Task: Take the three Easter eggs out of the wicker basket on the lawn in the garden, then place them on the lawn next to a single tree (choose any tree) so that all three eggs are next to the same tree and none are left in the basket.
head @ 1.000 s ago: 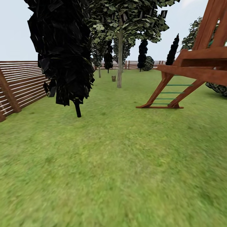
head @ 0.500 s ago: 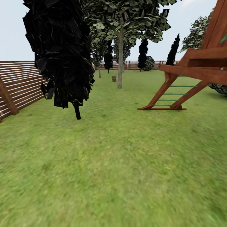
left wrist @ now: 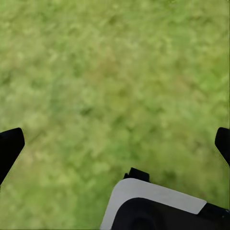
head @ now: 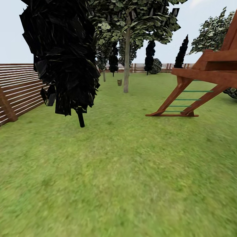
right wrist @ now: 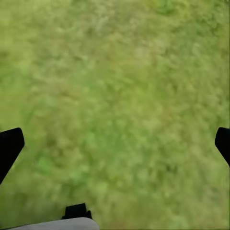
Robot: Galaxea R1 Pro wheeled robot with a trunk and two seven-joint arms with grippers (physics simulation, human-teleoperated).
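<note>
A: Two grippers hang over bare grass. In the left wrist view the left gripper [left wrist: 115, 143] has its dark fingertips spread to the frame's two side edges, jaws wide apart and holding nothing. In the right wrist view the right gripper [right wrist: 115, 143] is the same: spread wide, empty.

B: And which step is this?

A: By my reading, the approach, with no egg picked up yet. In the head view the lawn [head: 125, 177] takes up the whole lower half of the frame. The wicker basket [head: 119, 82] is a tiny brown shape far off, just above the frame's centre and slightly left. The Easter eggs are too small to make out at this range.

B: What does the next move call for?

A: Probably driving on across the grass until the basket is within reach.

B: Anything in the way?

A: A dark-leaved tree [head: 62, 56] on a thin trunk stands nearest, filling the upper left. A wooden playset [head: 200, 85] with green ladder rungs angles in from the right edge. A grassy lane runs between them. Further on, a pale slim trunk [head: 126, 65] rises just right of the basket, near it. A slatted fence [head: 19, 89] lines the left edge, with more fence and bushes across the far back.
</note>
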